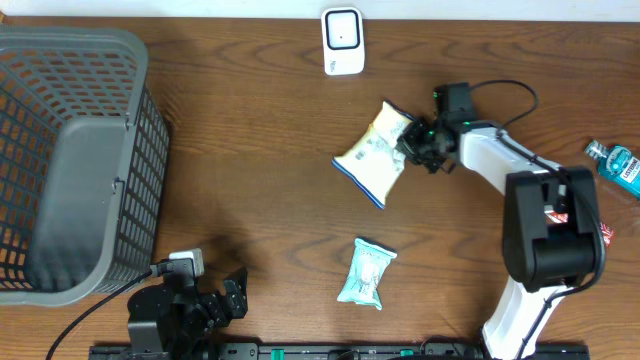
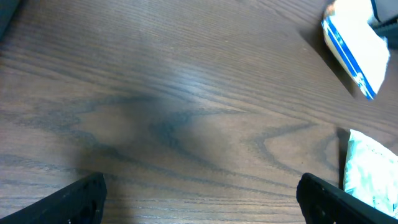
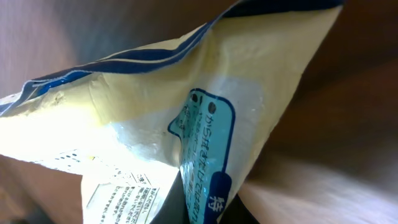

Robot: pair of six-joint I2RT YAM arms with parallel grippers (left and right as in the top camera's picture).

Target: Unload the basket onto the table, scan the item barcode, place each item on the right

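The right end effector (image 1: pixel 418 143) is clamped tight on the cream snack bag (image 1: pixel 372 155), pinching it at its upper right corner. From the right wrist the bag fills much of the view: a blue-trimmed edge across the top and a teal label panel with printed text down the middle. There is fine print on it, but no barcode can be made out.

That puts the bag just on the robot's side of the white scanner (image 1: pixel 342 41) and a touch to its right, lying at a slant. Whether its low end touches the tabletop (image 1: pixel 250 130) is hard to call.

Farther from the scanner, past the bag toward the robot, a mint-green packet (image 1: pixel 367 272) lies flat and alone. Well off to the scanner's right sits a teal bottle (image 1: pixel 614 165), and far off to its left the grey basket (image 1: pixel 140 150).

Down left of the scanner, close to the robot's base, the left end effector (image 1: pixel 232 292) hovers with its fingers (image 2: pixel 81 199) spread wide, gripping nothing, only wood grain between them.
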